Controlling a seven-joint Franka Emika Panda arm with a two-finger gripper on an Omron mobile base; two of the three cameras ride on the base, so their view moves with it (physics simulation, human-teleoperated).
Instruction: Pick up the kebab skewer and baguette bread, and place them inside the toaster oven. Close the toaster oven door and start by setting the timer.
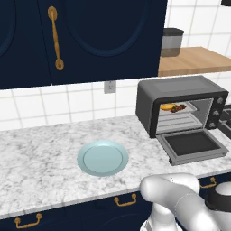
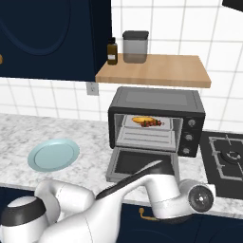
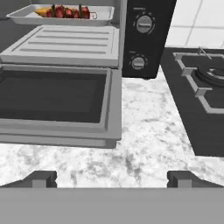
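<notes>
my gripper [image 3: 112,178] hangs open by the lowered toaster oven door [image 3: 54,98]; lifting off-centre, i risk it slipping back down.

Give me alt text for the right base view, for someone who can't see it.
A toaster oven sits on a marble counter with its door dropped open, a skewer and bread on its upper tray. A pale blue plate lies left; the white arm crosses the foreground.

Dark grey toaster oven [image 1: 180,106], pale blue plate [image 1: 103,158], grey-veined white marble counter [image 1: 40,158], navy cabinets [image 1: 81,40].
</notes>
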